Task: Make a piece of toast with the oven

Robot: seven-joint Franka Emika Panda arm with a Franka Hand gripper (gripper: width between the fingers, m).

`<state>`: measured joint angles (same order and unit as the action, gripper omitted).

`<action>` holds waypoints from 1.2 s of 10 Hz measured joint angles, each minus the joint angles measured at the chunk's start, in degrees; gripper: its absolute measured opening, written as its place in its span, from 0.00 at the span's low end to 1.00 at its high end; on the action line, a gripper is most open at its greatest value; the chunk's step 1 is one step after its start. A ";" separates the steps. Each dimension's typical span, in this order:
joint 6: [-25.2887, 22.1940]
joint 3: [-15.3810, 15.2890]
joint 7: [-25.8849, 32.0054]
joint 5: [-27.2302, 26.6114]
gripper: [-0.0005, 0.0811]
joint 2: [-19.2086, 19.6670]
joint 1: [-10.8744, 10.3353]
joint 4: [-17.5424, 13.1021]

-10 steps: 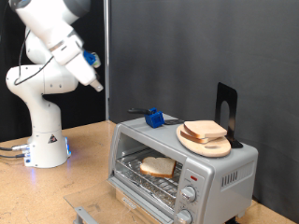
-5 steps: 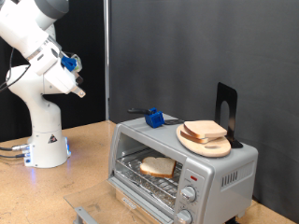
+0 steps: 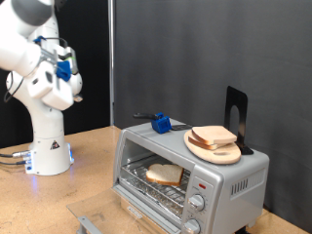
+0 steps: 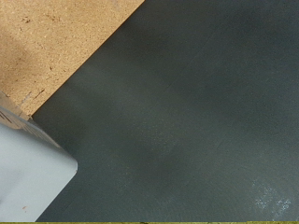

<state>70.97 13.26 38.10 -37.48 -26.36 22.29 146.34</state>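
Note:
The silver oven (image 3: 210,185) stands at the exterior view's lower right with its glass door folded down. One piece of toast (image 3: 164,175) lies on the wire rack inside. More slices (image 3: 214,136) are stacked on a round wooden board on the oven's top. My gripper (image 3: 65,70), with blue parts, is high at the exterior view's left, far from the oven and close to the arm's own body; its fingers are not clear. The wrist view shows only tabletop (image 4: 56,42), dark backdrop (image 4: 187,112) and a pale grey corner, with no fingers in it.
A blue-handled tool (image 3: 158,122) lies on the oven's top at the back. A black stand (image 3: 237,115) rises behind the board. The arm's white base (image 3: 49,151) stands on the wooden table (image 3: 58,200). A dark curtain hangs behind.
The arm has swung towards the exterior view's left, away from the oven, and folded in towards its own body. The toast, the board and the oven have not moved.

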 joint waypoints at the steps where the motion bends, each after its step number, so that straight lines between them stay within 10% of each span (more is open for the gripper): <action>1: 0.80 -0.39 1.19 -0.01 0.99 -0.37 -0.02 0.10; 6: 8.60 1.79 -2.47 -6.18 0.99 -0.10 3.55 2.12; 12: 13.12 7.65 -2.69 -9.14 0.99 11.21 6.51 -3.06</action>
<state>84.09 20.91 35.41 -46.63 -15.15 28.80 143.28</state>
